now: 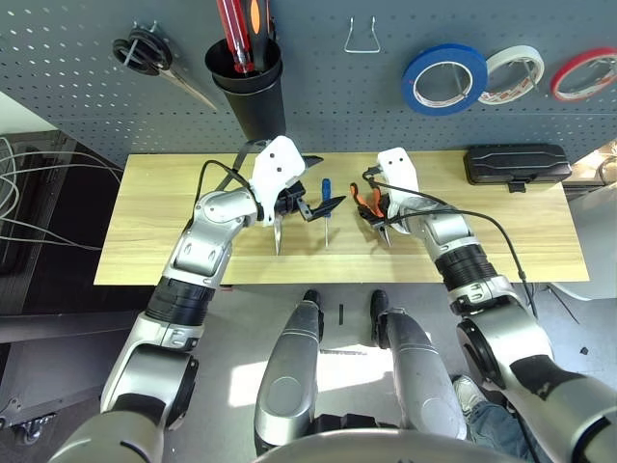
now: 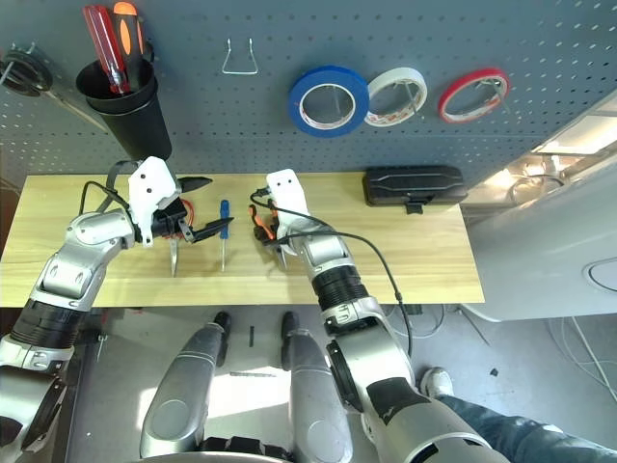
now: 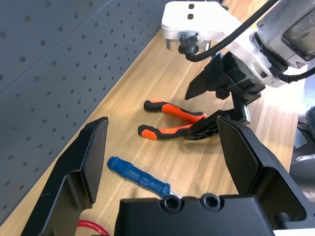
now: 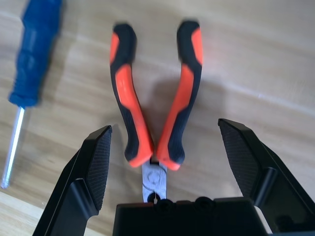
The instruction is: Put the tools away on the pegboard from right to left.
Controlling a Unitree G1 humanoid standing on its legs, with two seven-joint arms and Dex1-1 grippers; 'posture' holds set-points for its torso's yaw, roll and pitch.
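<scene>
Up on the pegboard [image 1: 318, 87] the blue tape roll [image 1: 444, 79] is already hung at the right, beside a white and a red roll, so that first item looks done. A bare metal hook [image 1: 362, 39] is seen further left, then a black cup [image 1: 245, 82] with red and orange handles in it. Down on the table [image 1: 154, 251] three tools are left. The pliers [image 4: 155, 105] are lined up between the wide-open fingers of the right gripper [image 4: 167, 162], not yet clasped; they are judged next. The left gripper [image 3: 162, 162] is held open too, with nothing in it, near the blue screwdriver [image 1: 326, 204]. The red-handled scissors [image 2: 174, 253] are partly hidden beneath that arm.
</scene>
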